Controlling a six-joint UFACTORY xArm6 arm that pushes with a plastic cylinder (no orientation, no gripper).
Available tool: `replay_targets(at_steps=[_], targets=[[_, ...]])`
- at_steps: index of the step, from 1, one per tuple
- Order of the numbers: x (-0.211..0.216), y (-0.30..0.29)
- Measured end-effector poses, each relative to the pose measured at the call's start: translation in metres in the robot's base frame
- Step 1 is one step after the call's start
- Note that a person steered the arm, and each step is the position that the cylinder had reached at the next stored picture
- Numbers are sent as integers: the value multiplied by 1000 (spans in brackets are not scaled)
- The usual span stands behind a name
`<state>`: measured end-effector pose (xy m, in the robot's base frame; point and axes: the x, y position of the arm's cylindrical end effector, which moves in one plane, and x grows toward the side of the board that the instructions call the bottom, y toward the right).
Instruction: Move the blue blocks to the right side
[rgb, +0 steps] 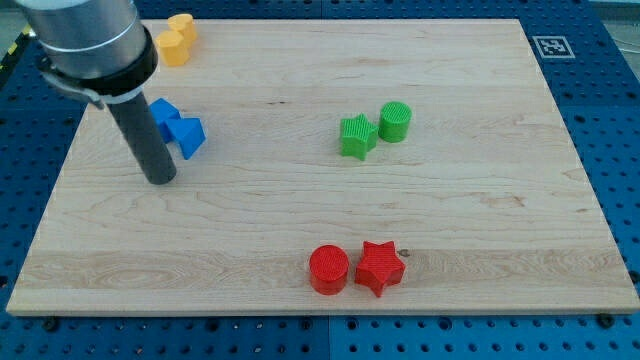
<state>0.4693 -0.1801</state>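
Red leads at the view's bottom: a ribbed red plastic cylinder (328, 269) sits touching, or all but touching, a red plastic star (380, 267) just to its right, both near the lower edge of the pale wooden board (300, 200). Farther up, right of centre, a green plastic star (356, 135) rests just beside a green ribbed cylinder (396, 121), the cylinder a little higher and to the right.

Over at the view's left, my tip (160, 180) presses on the wood at the end of the straight dark rod (145, 135); it has no jaws, so nothing is pinched or held. It stands just left of and slightly below the two blue plastic blocks. The nearer blue wedge-like block (187, 135) lies close beside the rod, and the second blue block (163, 113) behind it is partly hidden by the rod, so its shape is hard to make out. Both remain on the board's left side.

Farthest, at the top left corner, two yellow plastic blocks (177, 41) huddle together, their outlines too merged to name.
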Motion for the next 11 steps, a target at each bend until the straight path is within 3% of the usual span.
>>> replay_targets(at_steps=[2,7,8,11], targets=[[-26,14],[-19,-31],[-42,-45],[-53,31]])
